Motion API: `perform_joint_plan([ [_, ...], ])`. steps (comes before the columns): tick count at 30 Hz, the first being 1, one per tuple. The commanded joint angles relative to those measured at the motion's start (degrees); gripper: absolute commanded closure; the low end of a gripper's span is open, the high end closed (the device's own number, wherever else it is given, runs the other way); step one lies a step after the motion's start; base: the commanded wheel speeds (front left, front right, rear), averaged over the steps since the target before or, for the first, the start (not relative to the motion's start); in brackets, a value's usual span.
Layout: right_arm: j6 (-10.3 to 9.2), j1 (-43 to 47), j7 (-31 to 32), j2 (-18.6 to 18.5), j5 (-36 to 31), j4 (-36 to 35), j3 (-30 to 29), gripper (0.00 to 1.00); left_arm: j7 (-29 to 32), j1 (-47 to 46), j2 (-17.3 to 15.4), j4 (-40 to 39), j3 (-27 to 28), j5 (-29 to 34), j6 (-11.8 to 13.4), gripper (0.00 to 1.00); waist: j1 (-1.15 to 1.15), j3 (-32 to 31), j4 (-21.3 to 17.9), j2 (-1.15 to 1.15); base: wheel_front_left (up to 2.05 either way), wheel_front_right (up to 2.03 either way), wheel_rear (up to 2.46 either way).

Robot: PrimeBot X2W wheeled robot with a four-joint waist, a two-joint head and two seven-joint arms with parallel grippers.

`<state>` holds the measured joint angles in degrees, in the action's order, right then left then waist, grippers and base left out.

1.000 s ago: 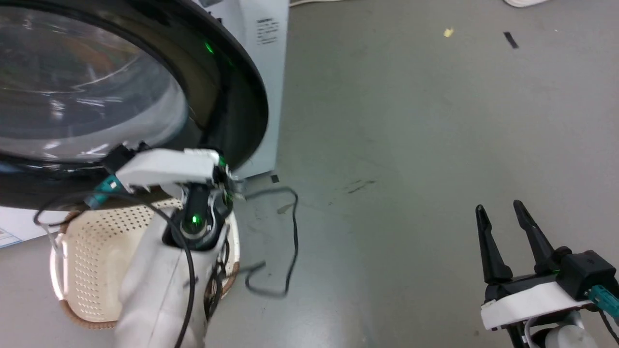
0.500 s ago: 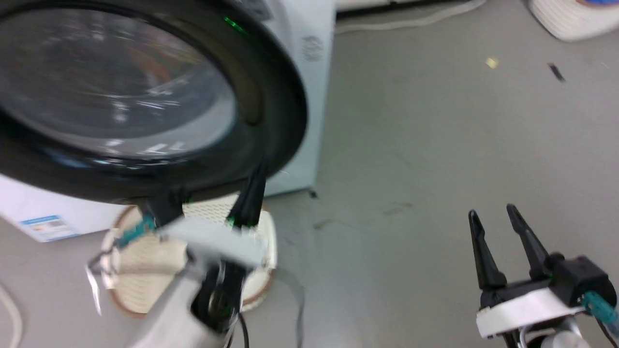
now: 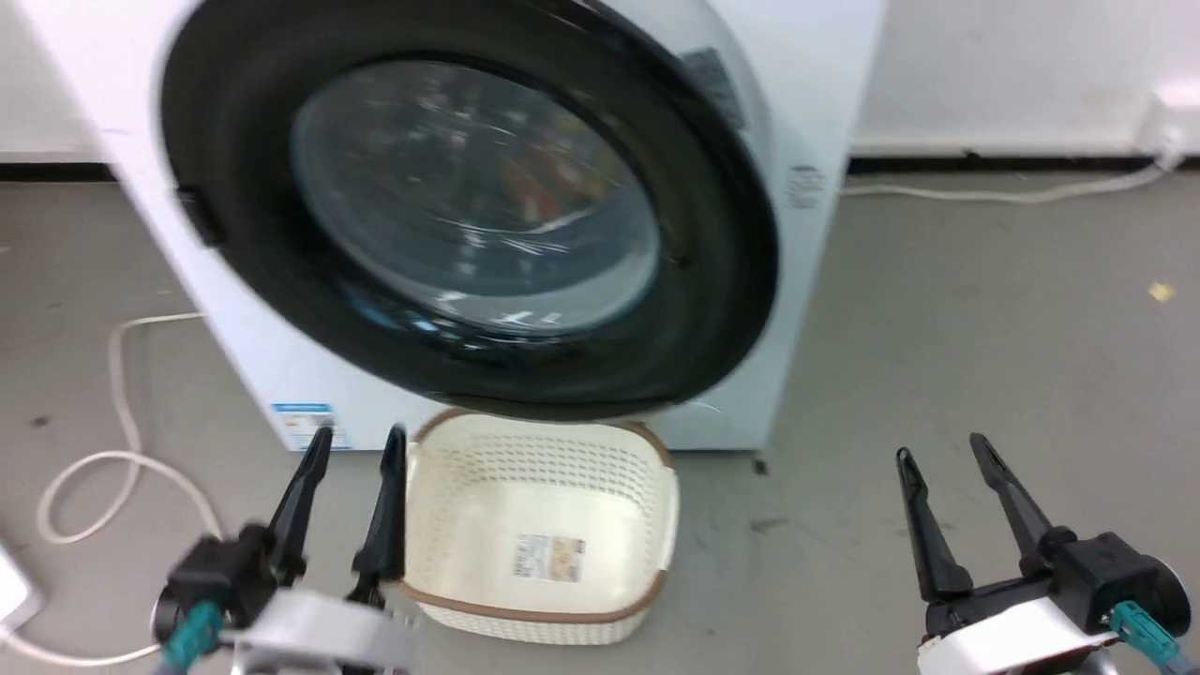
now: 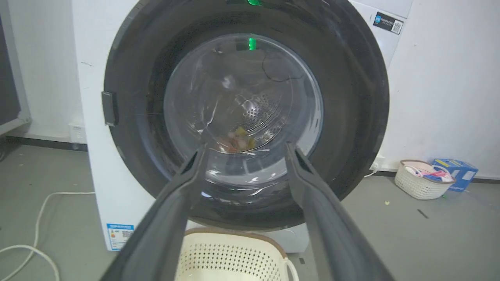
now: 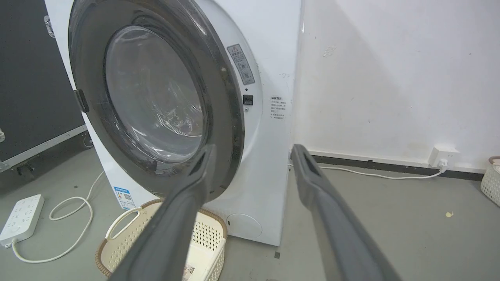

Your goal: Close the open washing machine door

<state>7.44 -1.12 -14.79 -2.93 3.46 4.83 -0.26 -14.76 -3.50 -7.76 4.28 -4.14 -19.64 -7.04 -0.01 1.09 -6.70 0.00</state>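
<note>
Jaws parted, left gripper and right gripper point forward, held low.

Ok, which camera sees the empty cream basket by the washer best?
The head view: nearly the whole cream basket shows, label too. The left wrist view catches just its far end between the fingers; the right wrist view hides part behind a finger.

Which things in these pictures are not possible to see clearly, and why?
Washing machine door rim outline: head view, motion blur.
Coloured items in the drum: left wrist view, glass reflections blur them.
Blue sticker text: left wrist view, too small.
Washing machine top: cut by the upper edge, every view.
</note>
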Motion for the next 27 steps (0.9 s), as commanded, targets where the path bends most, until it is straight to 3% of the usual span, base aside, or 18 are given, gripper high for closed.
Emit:
perform_joint_plan([
  [1,0.05,0.95,-0.21,0.05,-0.14,-0.25,0.02,0.0,-0.23,1.56,0.46,-0.38,1.0,2.21,0.04,0.0,0.01,-1.54,2.66,0.0,0.0,0.0,0.0],
  [5,0.05,1.46,-0.21,0.05,-0.77,0.27,1.42,0.0,-0.23,5.09,1.28,0.81,1.47,11.21,1.35,0.0,0.01,-1.54,4.48,0.0,0.0,0.0,0.0],
  [14,0.05,2.09,-0.21,0.05,-1.14,2.19,2.31,0.0,-0.23,6.53,3.97,2.28,2.1,13.97,2.31,0.0,0.01,-0.34,8.66,0.0,0.0,0.0,0.0],
  [15,0.05,2.06,-0.21,0.05,-0.5,2.74,2.43,0.17,-0.23,6.36,4.18,2.19,2.41,13.22,2.22,0.0,0.01,-0.12,9.05,0.0,0.0,0.0,0.0],
  [16,0.05,1.85,-0.21,0.05,0.56,2.82,2.21,1.0,-0.23,6.18,4.34,2.06,2.44,12.89,2.1,0.0,0.01,0.24,9.46,0.0,0.0,0.0,0.0],
  [21,0.05,-0.27,-0.21,-1.21,1.47,2.36,3.11,1.0,-0.23,4.11,4.68,1.3,1.06,13.96,1.7,0.0,0.01,3.4,11.97,0.0,0.0,0.0,0.0],
  [27,0.05,-10.94,-0.21,-8.72,5.5,4.9,8.98,1.0,-0.24,0.79,4.83,0.49,-1.19,15.21,1.86,0.0,0.01,9.79,14.04,0.0,0.0,0.0,0.0],
])
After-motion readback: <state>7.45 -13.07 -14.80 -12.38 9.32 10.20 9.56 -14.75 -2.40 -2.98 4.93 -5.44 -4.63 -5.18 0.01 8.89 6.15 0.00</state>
